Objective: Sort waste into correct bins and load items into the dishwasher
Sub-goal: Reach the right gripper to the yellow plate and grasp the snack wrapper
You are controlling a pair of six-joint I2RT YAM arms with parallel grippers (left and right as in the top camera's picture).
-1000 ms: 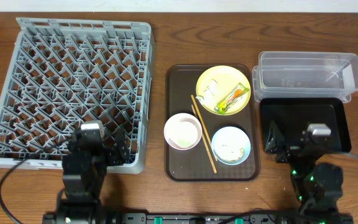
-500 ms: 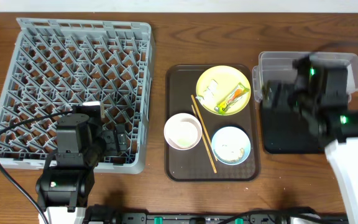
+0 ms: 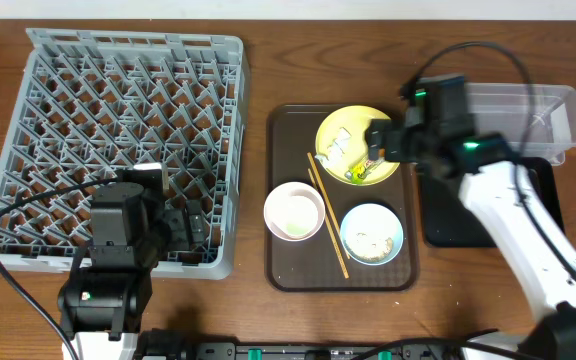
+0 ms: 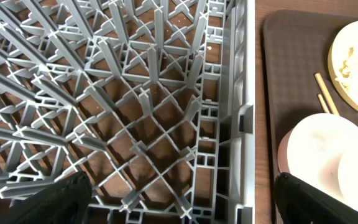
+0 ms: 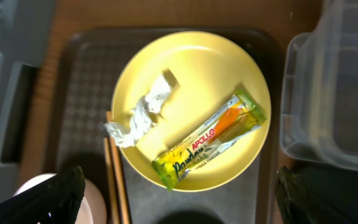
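Note:
A yellow plate on the brown tray holds a green-and-orange snack wrapper and a crumpled white tissue. My right gripper hovers open over this plate. In the right wrist view the wrapper and tissue lie on the plate, above my empty open fingers. My left gripper is open and empty over the near right corner of the grey dish rack. In the left wrist view its jaws are above the rack.
A white bowl, a light blue plate and wooden chopsticks also lie on the tray. A clear plastic bin and a black bin stand to the right. The white bowl shows in the left wrist view.
My right arm has moved away from the front edge and swung left from above the bins to above the yellow plate. My left arm rose over the rack, then held still.

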